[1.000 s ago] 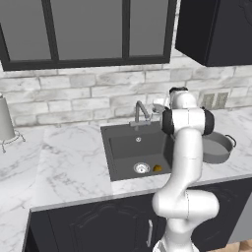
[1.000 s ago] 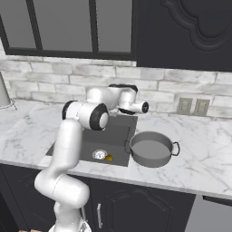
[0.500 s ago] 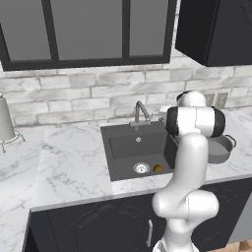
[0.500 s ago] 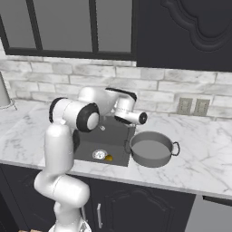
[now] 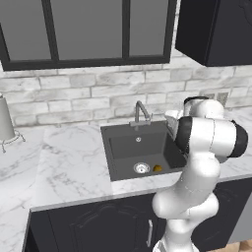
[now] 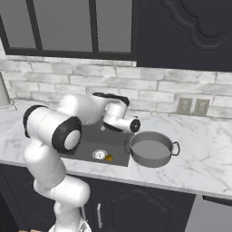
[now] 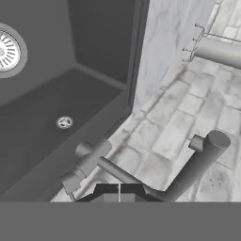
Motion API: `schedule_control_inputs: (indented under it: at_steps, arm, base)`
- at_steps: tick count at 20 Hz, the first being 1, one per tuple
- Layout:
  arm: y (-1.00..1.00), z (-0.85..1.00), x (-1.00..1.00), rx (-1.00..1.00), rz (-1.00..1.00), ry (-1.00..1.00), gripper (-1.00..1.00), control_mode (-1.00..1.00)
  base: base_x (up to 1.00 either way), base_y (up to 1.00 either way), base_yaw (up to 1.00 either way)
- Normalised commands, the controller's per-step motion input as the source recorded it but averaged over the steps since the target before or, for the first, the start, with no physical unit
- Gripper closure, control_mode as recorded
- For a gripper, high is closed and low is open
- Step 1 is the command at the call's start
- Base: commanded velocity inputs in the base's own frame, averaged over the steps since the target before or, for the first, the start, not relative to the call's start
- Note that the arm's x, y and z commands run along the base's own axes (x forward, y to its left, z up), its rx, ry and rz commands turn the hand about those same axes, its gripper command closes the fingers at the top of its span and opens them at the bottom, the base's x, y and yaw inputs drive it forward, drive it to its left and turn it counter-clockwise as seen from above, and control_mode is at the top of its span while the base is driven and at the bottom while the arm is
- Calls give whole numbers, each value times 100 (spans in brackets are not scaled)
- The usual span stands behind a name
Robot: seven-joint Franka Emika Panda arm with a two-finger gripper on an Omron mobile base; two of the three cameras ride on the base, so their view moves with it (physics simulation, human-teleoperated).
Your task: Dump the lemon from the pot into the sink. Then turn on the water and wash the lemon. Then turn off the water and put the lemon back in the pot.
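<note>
The lemon (image 5: 157, 168) (image 6: 108, 158) lies on the floor of the dark sink (image 5: 123, 147) (image 6: 90, 136), just beside the silver drain (image 5: 141, 168) (image 6: 99, 154). A grey pot (image 6: 152, 148) stands upright on the marble to the right of the sink. My gripper (image 6: 135, 125) (image 7: 118, 192) hovers over the sink's right rim, close to the pot's left edge, with its fingertips pressed together and nothing between them. In the hand view the grey faucet (image 7: 188, 169) (image 5: 141, 111) lies close in front of the fingertips. I see no stream of water.
A paper towel holder (image 5: 6, 120) (image 7: 216, 49) stands on the counter far left of the sink. Wall outlets (image 6: 192, 106) sit on the brick backsplash behind the pot. Dark cabinets hang above, and the counter's front edge runs just before the sink.
The arm has moved lower, staying close by the faucet, carrying the hand over the sink's right rim near the pot. Lemon and pot stay put.
</note>
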Motion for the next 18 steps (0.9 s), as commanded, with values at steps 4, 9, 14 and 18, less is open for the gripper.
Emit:
schedule_control_inputs:
  at_steps: [4, 9, 14, 18]
  arm:
    - [11, 100, -55, -1, -7, 21, 100, -100]
    - [14, 100, -34, -11, -6, 29, 100, -100]
    - [7, 100, -11, -19, -8, 51, 100, -100]
    - [0, 100, -3, -18, -7, 58, 100, -100]
  base:
    - [0, 0, 0]
    - [0, 0, 0]
    - [0, 0, 0]
    - [0, 0, 0]
